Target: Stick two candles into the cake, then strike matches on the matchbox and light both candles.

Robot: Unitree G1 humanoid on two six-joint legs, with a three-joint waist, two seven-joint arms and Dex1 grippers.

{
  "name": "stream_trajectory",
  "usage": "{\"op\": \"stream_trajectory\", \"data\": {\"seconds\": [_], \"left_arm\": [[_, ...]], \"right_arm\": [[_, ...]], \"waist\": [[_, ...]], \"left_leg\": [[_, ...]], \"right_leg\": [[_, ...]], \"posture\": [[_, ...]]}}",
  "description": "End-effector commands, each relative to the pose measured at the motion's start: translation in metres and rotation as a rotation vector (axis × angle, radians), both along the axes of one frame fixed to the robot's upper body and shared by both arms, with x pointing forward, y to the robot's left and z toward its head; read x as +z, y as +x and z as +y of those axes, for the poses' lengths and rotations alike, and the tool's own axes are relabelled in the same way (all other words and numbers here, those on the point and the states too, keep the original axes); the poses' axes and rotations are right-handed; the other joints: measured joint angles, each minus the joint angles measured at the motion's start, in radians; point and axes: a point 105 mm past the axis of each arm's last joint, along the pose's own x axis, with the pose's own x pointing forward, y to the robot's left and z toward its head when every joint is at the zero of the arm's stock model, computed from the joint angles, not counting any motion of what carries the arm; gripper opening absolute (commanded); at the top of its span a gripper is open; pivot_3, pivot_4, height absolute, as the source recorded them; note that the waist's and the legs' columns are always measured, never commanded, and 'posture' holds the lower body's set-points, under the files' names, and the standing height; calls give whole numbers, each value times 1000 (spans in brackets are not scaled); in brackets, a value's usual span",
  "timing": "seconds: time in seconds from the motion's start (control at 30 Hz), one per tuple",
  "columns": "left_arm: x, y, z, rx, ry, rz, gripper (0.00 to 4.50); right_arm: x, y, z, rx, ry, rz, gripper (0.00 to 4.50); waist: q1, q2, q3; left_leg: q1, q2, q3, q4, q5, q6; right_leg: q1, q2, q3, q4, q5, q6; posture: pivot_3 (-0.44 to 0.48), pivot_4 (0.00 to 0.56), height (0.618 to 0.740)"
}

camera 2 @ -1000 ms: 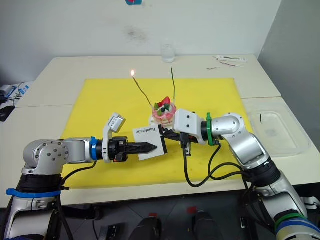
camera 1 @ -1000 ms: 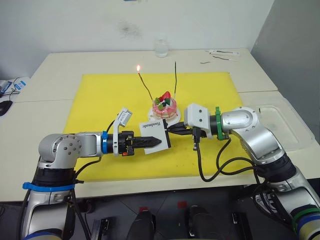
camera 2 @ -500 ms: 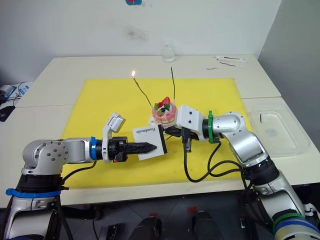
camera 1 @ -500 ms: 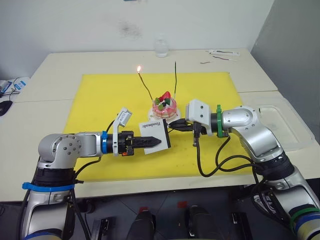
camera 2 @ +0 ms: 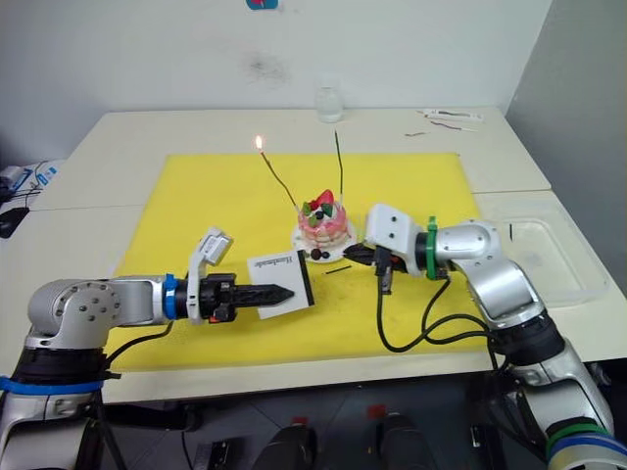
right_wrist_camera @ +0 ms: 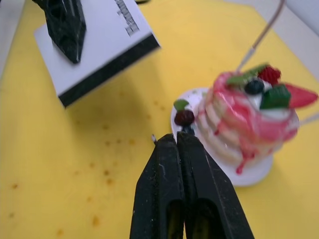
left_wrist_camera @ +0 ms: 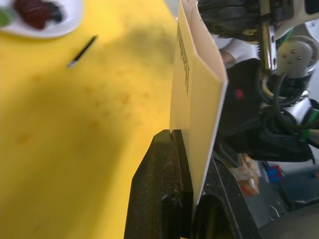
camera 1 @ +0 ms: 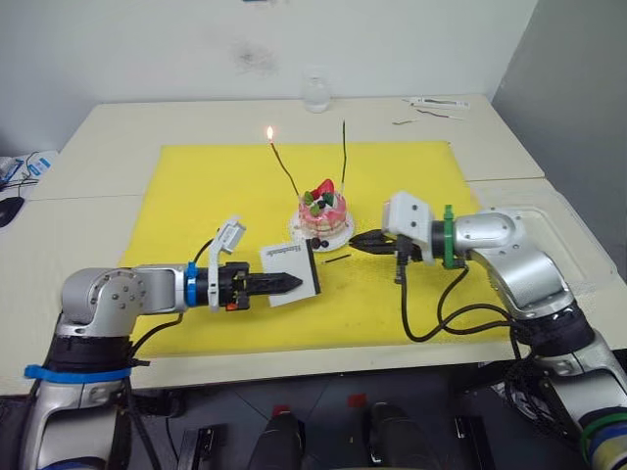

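The pink cake (camera 1: 322, 208) stands on its white plate (camera 1: 297, 229) on the yellow mat. Two candles rise from it: the left candle (camera 1: 284, 168) burns with a small flame at its tip, the right candle (camera 1: 344, 157) is unlit. My left gripper (camera 1: 297, 282) is shut on the white matchbox (camera 1: 290, 269), held tilted left of the cake. My right gripper (camera 1: 357, 242) hovers just right of the plate, fingers (right_wrist_camera: 167, 164) shut. One dark match (camera 1: 336, 258) lies on the mat between the matchbox and the right gripper. I cannot tell whether anything is pinched in the right gripper.
The yellow mat (camera 1: 196, 186) covers the table's middle. A glass (camera 1: 315, 93) stands at the back edge, small white items (camera 1: 436, 103) lie at the back right, and a clear plastic tray (camera 1: 573, 250) sits to the right of my right arm.
My right gripper has pulled back to the right, away from the matchbox. The left gripper has shifted left and a little lower with the matchbox. A match now shows on the mat between them.
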Motion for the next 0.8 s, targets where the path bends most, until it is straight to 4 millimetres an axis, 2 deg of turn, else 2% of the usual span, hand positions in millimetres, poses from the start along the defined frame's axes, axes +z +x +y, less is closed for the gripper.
{"op": "stream_trajectory", "data": {"seconds": [0.03, 0.1, 0.17, 0.33, 0.43, 0.63, 0.8], "left_arm": [[13, -2, 14, 12, 2, -48, 0], [15, 0, 21, 30, 17, -53, 0], [17, 2, 25, 42, 25, -58, 0], [14, 0, 29, 46, 35, -46, 0], [11, -2, 31, 45, 45, -36, 0], [9, -4, 29, 39, 50, -36, 0], [8, -8, 30, 44, 54, -32, 0]], "right_arm": [[9, -7, 3, 6, 94, 27, 27], [6, -10, 6, 8, 126, 66, 27], [3, -11, 11, 16, 144, 84, 652], [-6, 1, 23, 47, 168, 65, 2352], [-13, 13, 26, 83, 142, 63, 2352], [-34, 44, 21, -12, 98, 138, 2352], [-47, 42, 18, 15, 31, 188, 2352]], "waist": [[-1, 0, 0], [0, 0, 0], [-1, 0, 0], [-1, 0, 0], [-6, 0, 0], [-9, 0, 0], [-10, 0, 0]], "left_leg": [[0, 0, 0, 0, 0, 0], [0, 0, 0, 0, -1, 1], [0, 0, 0, 0, -1, 1], [0, 0, 0, 1, 0, 1], [1, 0, 1, 0, 0, 1], [1, 0, 0, 0, 0, 1], [0, 0, 1, 0, 0, 1]], "right_leg": [[0, 0, 0, 0, 0, 0], [0, 0, 0, 0, 0, 0], [0, 1, 0, 0, 0, 0], [0, 1, 0, 0, 0, 0], [0, 2, 0, 0, 0, 0], [0, 2, 0, 1, 0, 0], [0, 1, 1, 0, 0, 0]], "posture": [[0, 150, 740], [0, 150, 740], [0, 150, 740], [0, 150, 740], [0, 150, 740], [0, 150, 740], [0, 150, 740]]}}
